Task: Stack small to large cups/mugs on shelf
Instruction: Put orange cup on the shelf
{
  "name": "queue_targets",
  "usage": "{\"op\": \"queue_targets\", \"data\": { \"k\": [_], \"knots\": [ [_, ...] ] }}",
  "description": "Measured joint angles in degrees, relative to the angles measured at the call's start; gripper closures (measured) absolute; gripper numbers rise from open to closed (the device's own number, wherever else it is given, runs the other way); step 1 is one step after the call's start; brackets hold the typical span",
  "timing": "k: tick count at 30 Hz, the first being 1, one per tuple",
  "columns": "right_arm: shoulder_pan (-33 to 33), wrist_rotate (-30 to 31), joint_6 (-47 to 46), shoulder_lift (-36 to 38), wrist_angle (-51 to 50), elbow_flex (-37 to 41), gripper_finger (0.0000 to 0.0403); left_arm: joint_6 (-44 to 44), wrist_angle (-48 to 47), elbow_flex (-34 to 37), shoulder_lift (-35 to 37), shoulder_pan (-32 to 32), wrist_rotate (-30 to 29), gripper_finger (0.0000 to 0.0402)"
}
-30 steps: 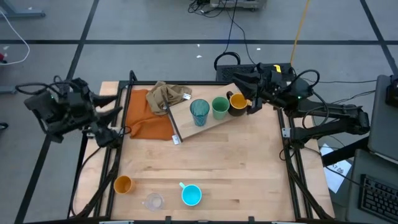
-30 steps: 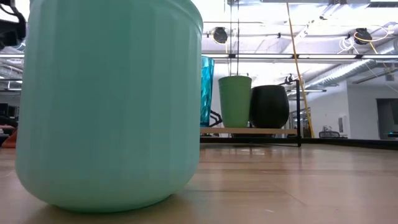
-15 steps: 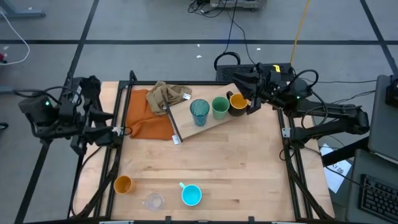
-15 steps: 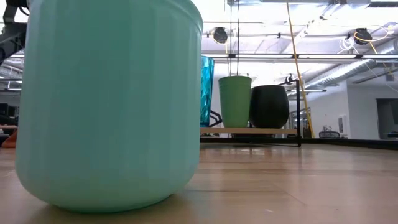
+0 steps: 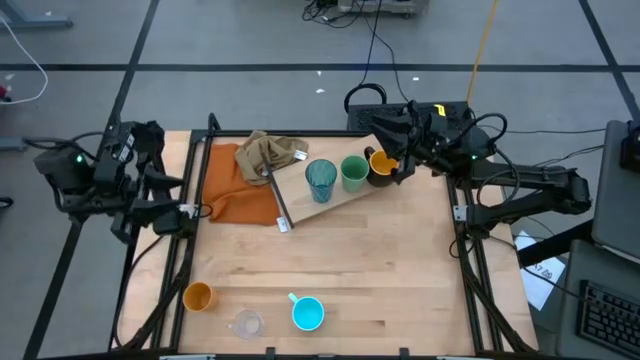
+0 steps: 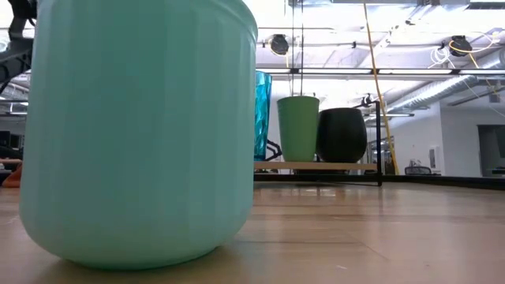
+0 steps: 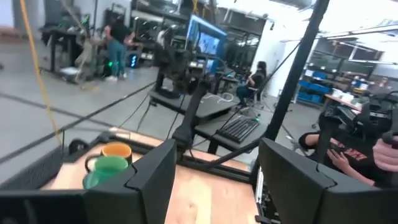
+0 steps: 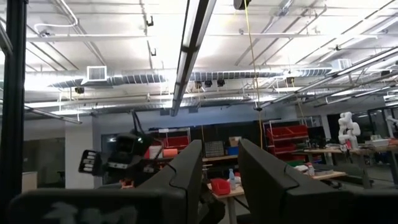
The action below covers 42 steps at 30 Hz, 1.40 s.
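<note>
Wooden table (image 5: 330, 260) carries the shelf (image 5: 335, 195), a pale board slanting along its far edge, bearing three upright cups. Left gripper (image 7: 214, 168) gapes empty; right gripper (image 8: 219, 163) narrowly parted, empty.

The table (image 5: 380, 270) carries a shelf (image 5: 345, 195), orange cloth (image 5: 238, 195) and six cups.

Left end effector (image 7: 211, 171) and right end effector (image 8: 221, 168), both parted, empty.
</note>
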State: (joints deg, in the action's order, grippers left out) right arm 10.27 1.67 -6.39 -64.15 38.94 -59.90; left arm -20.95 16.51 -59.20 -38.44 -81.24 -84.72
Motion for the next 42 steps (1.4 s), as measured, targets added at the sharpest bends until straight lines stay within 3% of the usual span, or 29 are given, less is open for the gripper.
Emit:
{"op": "queue_targets", "data": {
  "k": [9,17,22,32,37,42],
  "knots": [
    [-2.0,0.0,-2.2,-0.1,-0.6,0.0,0.0307,-3.5,-16.2,0.0,13.1,4.8,3.1,0.0172],
    [-4.2,2.0,-2.0,-0.1,-0.7,0.0,0.0307,-17.5,-15.0,-0.1,23.9,8.6,-4.8,0.0172],
    [-5.5,4.7,-0.9,0.0,-1.7,0.0,0.0307,-22.4,-14.8,-0.3,27.2,13.8,-5.0,0.0172],
    [-5.6,4.8,-1.0,0.0,-2.5,0.0,0.0307,-28.1,-16.4,-1.9,29.0,38.5,-5.3,0.0172],
    [-5.6,4.8,-0.4,0.0,-2.6,0.0,0.0307,-27.0,-18.0,-2.0,29.0,51.8,-5.4,0.0172],
    [-5.6,4.8,-0.4,0.0,-2.6,0.0,0.0307,-25.0,-19.6,-2.0,29.0,61.2,-5.4,0.0172]
  ]
}}
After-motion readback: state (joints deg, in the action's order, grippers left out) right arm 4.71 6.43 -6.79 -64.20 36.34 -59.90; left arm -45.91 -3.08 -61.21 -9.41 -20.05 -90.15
